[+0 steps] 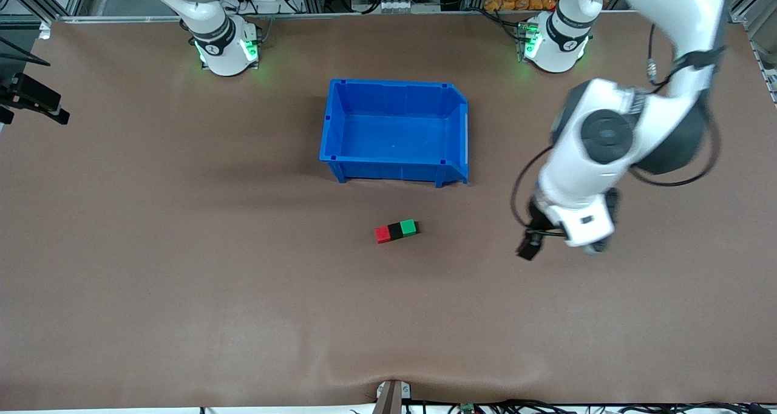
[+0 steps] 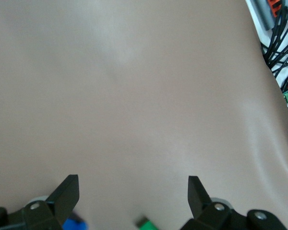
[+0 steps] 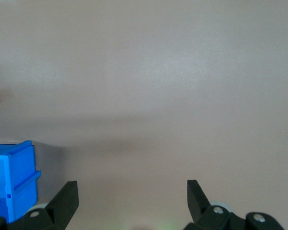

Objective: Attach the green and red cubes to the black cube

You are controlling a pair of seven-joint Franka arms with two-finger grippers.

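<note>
The wide brown cloth-covered table carries a large open blue plastic bin near its middle, nothing visible inside it. Nearer the front camera than the bin, and well apart from it, lies a short row of three small cubes touching face to face: the bright red cube toward the right arm's end, the matte black cube between, and the bright green cube toward the left arm's end. By the look of it both coloured cubes already sit against the black one, so the step in hand is most likely to clear away without disturbing the row. The left gripper hangs over bare table toward the left arm's end, fingers spread wide and holding nothing; it is already high and clear enough to swing away with no finger clipping the green cube. The right gripper waits up by its base, likewise spread and empty.
</note>
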